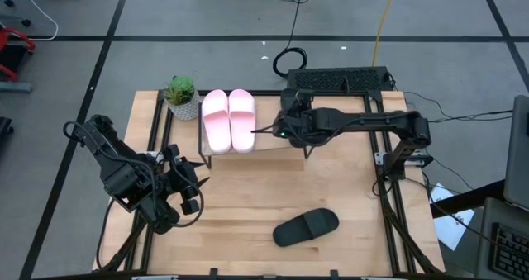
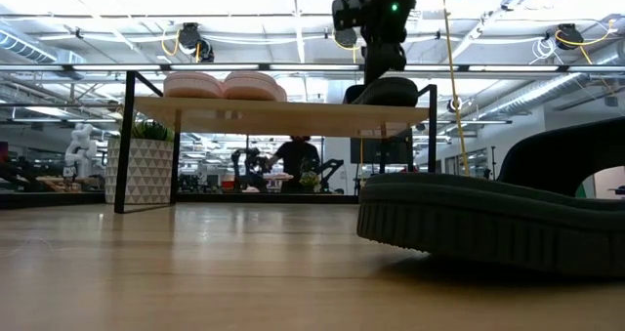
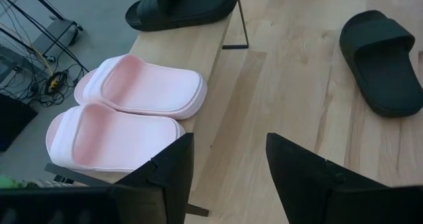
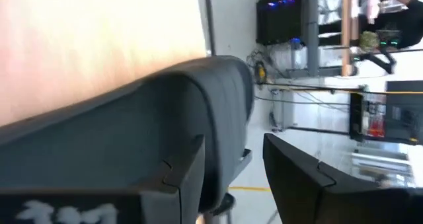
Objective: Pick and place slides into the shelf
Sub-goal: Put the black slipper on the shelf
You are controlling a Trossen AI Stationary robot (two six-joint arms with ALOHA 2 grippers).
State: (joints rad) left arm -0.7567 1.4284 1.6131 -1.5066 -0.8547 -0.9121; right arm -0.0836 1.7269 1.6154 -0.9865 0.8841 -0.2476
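Note:
Two pale pink slides (image 1: 229, 119) (image 3: 139, 85) lie side by side, soles down, on the left part of the shelf (image 1: 269, 144) (image 3: 172, 52). A black slide (image 3: 182, 6) (image 2: 391, 90) rests on the shelf's right part, mostly hidden under my right arm in the high view. My right gripper (image 2: 383, 67) (image 4: 231, 151) stands open close over it. Another black slide (image 1: 306, 228) (image 3: 383, 59) lies sole down on the table near the front edge. My left gripper (image 1: 197, 193) (image 3: 228, 145) hovers open above the table at the left, holding nothing. My right gripper stands open right over the black slide's strap (image 4: 198, 98), slanting down from the table's right side. The slide lies flat on the shelf top. I cannot tell whether a finger touches the strap.
A potted plant (image 1: 182, 98) (image 2: 146, 165) stands on the table just left of the shelf. A black stand (image 1: 339, 80) sits behind the shelf. Bare tabletop (image 1: 248, 189) stretches between the shelf and the front edge, except for the black slide there.

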